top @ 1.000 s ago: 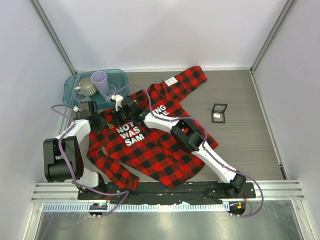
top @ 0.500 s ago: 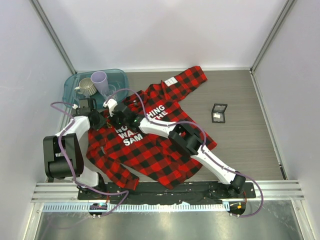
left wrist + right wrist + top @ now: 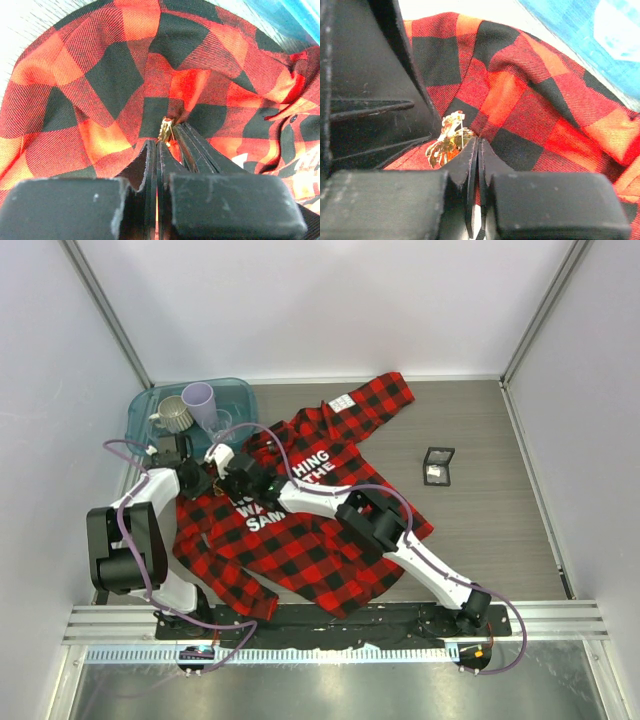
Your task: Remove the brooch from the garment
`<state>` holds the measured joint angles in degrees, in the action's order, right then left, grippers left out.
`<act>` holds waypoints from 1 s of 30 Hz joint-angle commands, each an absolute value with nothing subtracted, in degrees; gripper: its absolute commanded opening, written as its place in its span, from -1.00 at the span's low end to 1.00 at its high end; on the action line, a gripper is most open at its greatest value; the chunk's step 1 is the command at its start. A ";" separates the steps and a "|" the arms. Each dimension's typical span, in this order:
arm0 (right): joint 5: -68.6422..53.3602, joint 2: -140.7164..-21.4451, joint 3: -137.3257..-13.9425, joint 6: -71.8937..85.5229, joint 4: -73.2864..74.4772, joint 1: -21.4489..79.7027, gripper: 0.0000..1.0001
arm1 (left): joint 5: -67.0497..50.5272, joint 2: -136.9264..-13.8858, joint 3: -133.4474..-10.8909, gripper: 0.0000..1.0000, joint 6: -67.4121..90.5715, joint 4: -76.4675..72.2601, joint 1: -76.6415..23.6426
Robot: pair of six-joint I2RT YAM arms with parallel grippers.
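Top external, garment (image 3: 300, 540): spread on the table (image 3: 480, 530), white lettering (image 3: 262, 510) facing up.
Top external, arms: left gripper (image 3: 205, 482) and right gripper (image 3: 228, 483) meet tip to tip on the chest, just beside the lettering.
Left wrist, brooch (image 3: 165, 131): seen edge-on at the fingertips, on a raised fold of plaid.
Left wrist, left gripper: fingers pressed together, apparently nipping the brooch for extraction.
Right wrist, right gripper: fingers pressed together at the brooch's edge, probably working at its pin or clasp while the left gripper holds it steady.
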<state>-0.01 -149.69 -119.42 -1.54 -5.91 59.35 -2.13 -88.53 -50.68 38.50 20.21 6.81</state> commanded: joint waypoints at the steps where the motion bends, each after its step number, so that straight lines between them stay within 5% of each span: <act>1: -3.69 -147.84 -119.10 8.33 -2.46 59.07 -0.79 | -3.78 -87.45 -49.57 -1.00 39.46 18.20 5.54; 9: -22.65 -147.39 -113.47 26.97 -15.97 51.68 -0.58 | -2.46 -86.05 -46.76 -1.00 39.64 17.40 5.54; 16: -26.71 -146.69 -109.34 33.82 -24.07 50.37 -0.38 | -2.11 -86.04 -46.32 -1.00 39.38 17.40 5.45; 30: -26.47 -149.32 -114.34 28.32 -18.74 51.23 -0.62 | -2.64 -85.69 -46.49 -1.00 39.29 17.58 5.45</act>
